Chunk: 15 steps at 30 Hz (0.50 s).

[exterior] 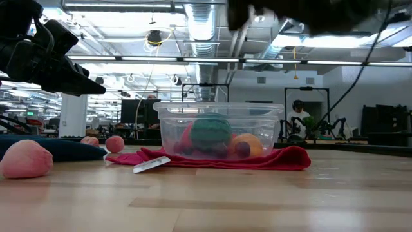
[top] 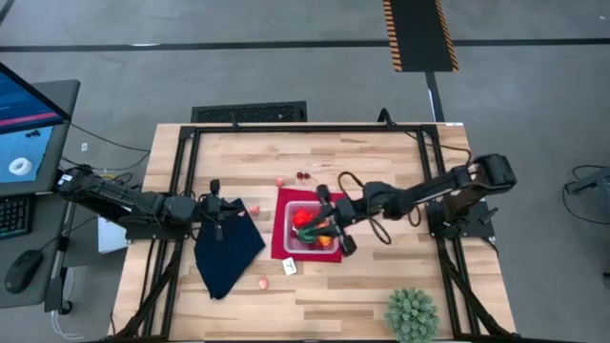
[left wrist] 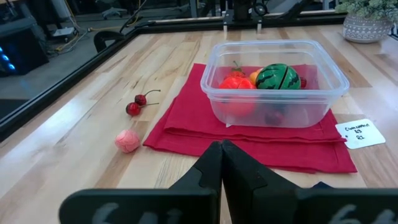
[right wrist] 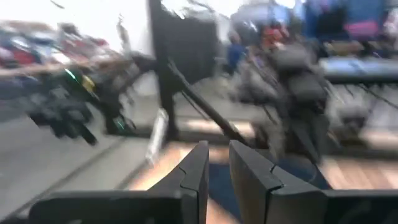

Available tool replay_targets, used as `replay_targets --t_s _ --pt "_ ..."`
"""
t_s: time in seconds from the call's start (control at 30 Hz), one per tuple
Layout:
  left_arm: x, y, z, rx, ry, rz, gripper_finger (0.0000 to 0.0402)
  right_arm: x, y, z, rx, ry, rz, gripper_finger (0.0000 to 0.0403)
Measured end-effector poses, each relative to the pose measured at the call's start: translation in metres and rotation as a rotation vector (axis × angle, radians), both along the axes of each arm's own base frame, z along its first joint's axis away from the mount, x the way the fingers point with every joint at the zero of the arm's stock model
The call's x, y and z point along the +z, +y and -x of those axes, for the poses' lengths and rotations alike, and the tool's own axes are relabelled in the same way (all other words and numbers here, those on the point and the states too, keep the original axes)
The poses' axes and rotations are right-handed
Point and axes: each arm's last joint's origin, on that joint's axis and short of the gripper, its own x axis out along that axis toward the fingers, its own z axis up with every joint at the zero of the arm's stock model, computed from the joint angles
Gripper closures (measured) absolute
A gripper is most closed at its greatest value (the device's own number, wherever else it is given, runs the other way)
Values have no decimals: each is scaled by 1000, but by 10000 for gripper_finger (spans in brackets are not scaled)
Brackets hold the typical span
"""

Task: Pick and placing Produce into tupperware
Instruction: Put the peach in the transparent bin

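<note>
**user1:** fingers on the left gripper are pressed together with nothing between them. it's parked above the navy cloth, pointing at the tupperware. right gripper hangs over the tub with a narrow gap between its fingers and nothing in them that i can see.

**user2:** so how far along is it? looks like the tub already has stuff in it.

**user1:** yeah, the tupperware sits on the red mat mid-table, and inside there's the green striped ball, a red piece, something orange and at least 1 darker piece i can't make out.

**user2:** what's still out?

**user1:** i count 4 loose bits: the cherries and a small pink piece on the bare wood beside the mat, another pink one just at the cloth's edge, and a pink one nearer the front edge of the table.

**user2:** so maybe halfway?

**user1:** i'd guess around that. the spiky plant ball sits well off in the corner, not part of it.
</note>
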Motion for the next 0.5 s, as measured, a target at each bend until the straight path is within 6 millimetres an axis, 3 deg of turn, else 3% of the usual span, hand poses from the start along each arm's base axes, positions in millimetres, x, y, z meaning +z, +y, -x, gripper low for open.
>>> replay_targets --t_s 0.07,0.23,0.5 --pt "0 0 0 0 0 0 401 -17 -3 19 -48 68 5 315" --pt "0 0 0 0 0 0 402 -35 -7 65 -120 34 -17 315" --pt "0 0 0 0 0 0 402 -66 -18 118 -174 74 -81 315"
